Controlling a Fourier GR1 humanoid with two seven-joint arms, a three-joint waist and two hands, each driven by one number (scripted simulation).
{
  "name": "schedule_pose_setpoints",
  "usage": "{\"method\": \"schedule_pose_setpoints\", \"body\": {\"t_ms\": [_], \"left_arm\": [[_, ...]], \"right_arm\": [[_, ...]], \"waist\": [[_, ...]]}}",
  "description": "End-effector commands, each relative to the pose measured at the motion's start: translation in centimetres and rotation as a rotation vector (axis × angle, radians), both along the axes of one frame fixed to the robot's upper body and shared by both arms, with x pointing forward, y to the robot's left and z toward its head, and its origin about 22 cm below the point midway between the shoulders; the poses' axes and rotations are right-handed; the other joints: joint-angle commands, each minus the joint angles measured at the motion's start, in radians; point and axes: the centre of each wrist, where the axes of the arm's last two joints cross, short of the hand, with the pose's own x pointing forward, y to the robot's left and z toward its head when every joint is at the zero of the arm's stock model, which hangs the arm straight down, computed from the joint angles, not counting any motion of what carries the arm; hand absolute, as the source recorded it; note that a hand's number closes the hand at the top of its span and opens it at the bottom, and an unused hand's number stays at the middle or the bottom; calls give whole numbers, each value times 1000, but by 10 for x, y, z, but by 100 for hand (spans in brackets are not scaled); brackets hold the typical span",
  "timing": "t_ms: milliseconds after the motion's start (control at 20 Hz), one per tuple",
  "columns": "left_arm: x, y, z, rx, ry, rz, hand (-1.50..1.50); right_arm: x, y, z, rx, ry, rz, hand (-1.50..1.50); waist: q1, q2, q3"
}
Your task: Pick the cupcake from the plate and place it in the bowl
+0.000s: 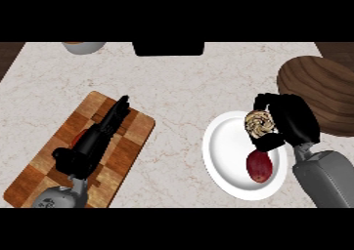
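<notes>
Cupcake (258,124): sits at 1 o'clock on the white plate (227,161), over the inner side of its rim. Cannot tell if it touches the plate or is lifted clear. Its swirled top faces up toward the view, tipped slightly to 9 o'clock. The base is hidden by the hand, so the long axis cannot be read.

Right hand (295,122): comes in from 5 o'clock and is curled round the cupcake, with black fingers wrapping it at 12 and at 6 o'clock.

Wooden bowl (328,93): at 2 o'clock from the cupcake. Its left rim is just beside the back of the right hand.

Dark red oval item (259,166): lies on the plate at 6 o'clock from the cupcake, near it, long axis 12 to 6.

Left hand (84,152): fingers straight and pressed together, pointing to 1 o'clock, lying along the wooden cutting board (137,131) and holding nothing.

Open room: bare counter (180,97) lies between board and plate, and at 11 o'clock from the plate. A black object (169,48) and a small vessel (84,46) stand at the far 12 o'clock edge, well apart from the plate.
</notes>
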Motion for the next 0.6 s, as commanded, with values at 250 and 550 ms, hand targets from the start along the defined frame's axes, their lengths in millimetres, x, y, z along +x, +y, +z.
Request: {"method": "schedule_pose_setpoints", "body": {"t_ms": [250,550], "left_arm": [[13,4,2,-8,1,-1,0],[3,0,-16,0,12,-32,0]], "right_arm": [[-14,-54,72,336,-255,-46,150],[26,-99,77,259,-229,-189,150]], "waist": [[3,6,0],[27,11,0]]}}
